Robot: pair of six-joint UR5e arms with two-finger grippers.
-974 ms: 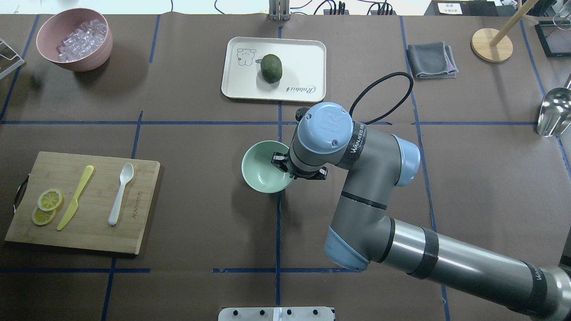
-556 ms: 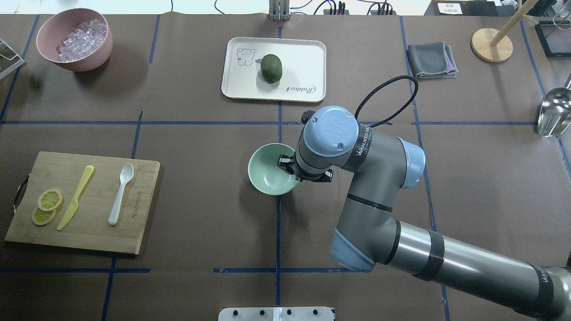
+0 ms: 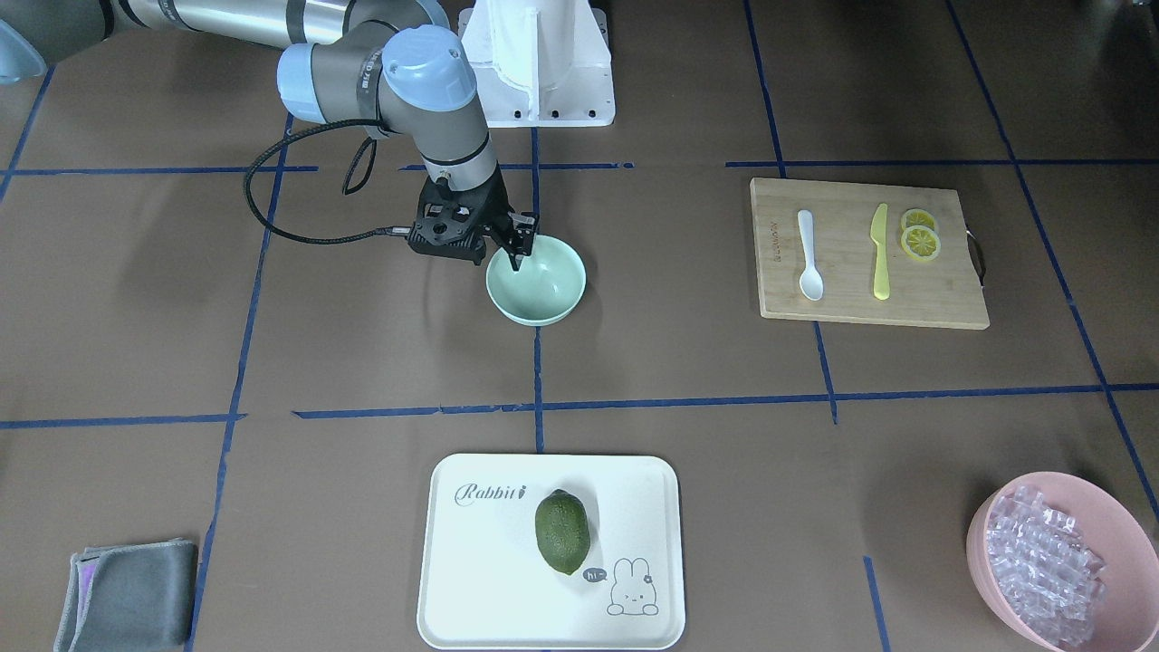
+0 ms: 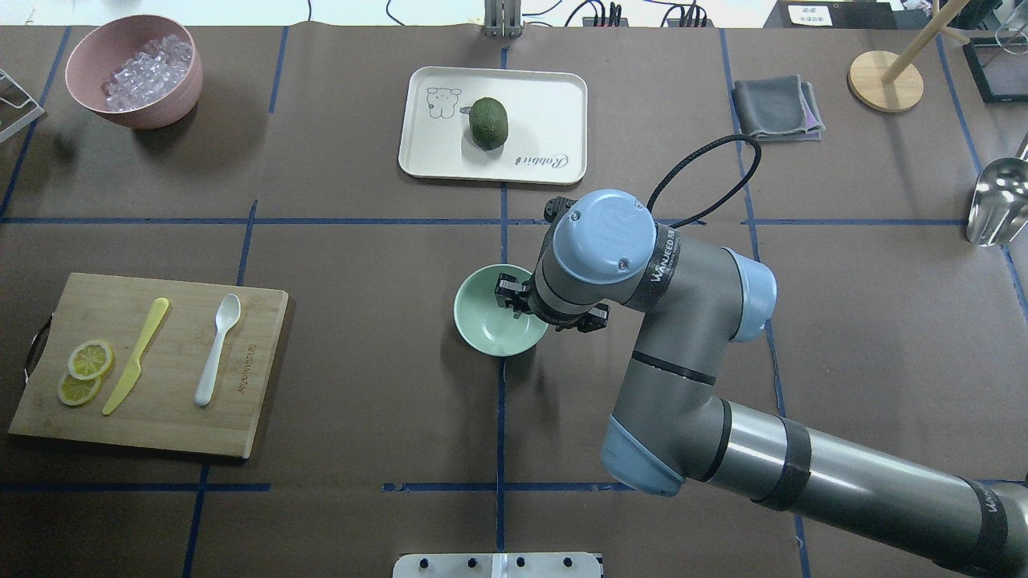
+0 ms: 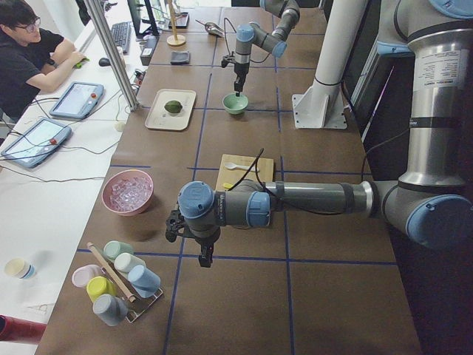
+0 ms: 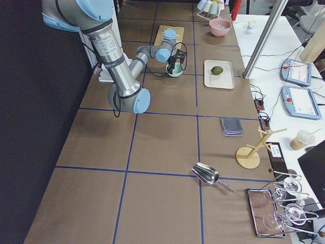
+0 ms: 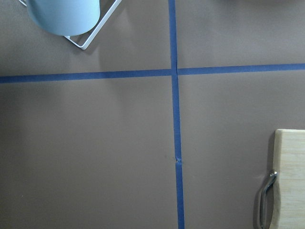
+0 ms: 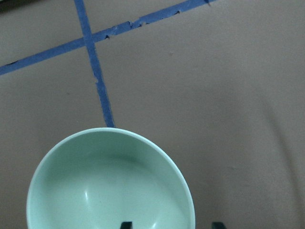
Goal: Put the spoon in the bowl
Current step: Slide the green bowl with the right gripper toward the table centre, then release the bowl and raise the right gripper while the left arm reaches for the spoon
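Note:
The pale mint-green bowl [image 4: 490,321] stands near the table's middle, on a blue tape line; it also shows in the front view [image 3: 543,288] and the right wrist view [image 8: 109,191]. My right gripper [image 3: 518,256] straddles the bowl's rim on its right, robot-facing side. One finger is inside and one outside, opening around the rim. The white spoon [image 4: 217,349] lies on the wooden cutting board [image 4: 241,401] at the left, beside the yellow knife [image 4: 136,353]. My left gripper [image 5: 202,255] hangs over the table at the far left; it is open.
Lemon slices [image 4: 84,369] lie on the board. A pink bowl [image 4: 152,112] of clear cubes stands far left. A white tray [image 4: 546,96] holds a green fruit [image 4: 488,122]. A grey cloth [image 4: 775,108] and a metal scoop [image 4: 996,201] lie at the right. A cup rack [image 5: 118,285] stands near the left gripper.
My right gripper has moved to the right and slightly toward the robot, and the mint-green bowl has moved with it. The spoon and the board have not moved.

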